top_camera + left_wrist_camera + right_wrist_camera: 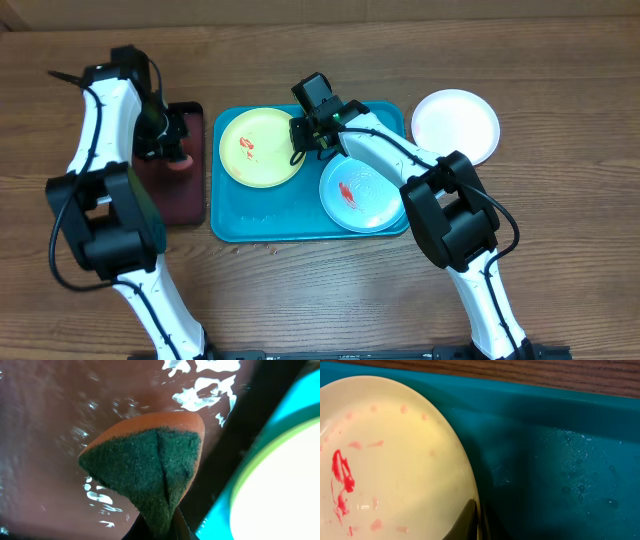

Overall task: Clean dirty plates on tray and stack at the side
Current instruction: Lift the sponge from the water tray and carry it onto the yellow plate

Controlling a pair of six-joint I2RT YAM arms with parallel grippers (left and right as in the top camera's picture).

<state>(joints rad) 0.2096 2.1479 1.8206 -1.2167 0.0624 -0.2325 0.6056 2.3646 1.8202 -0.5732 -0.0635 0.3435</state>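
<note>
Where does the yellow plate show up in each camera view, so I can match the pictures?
Overhead: yellow plate on the tray's left half.
Left wrist: pale arc at lower right, beyond the sponge.
Right wrist: fills the left side, red smears showing, right pincer clamped on its rim.
Shared landmark: the blue tray under the plate, seen in all three.

Yellow-green plate (257,150) and mint plate (362,196) on turquoise tray (262,215), white plate (456,124) beside

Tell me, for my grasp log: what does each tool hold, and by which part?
Left tool pinches the sponge by one tapered end. Right tool grips the yellow-green plate by its rim.
</note>
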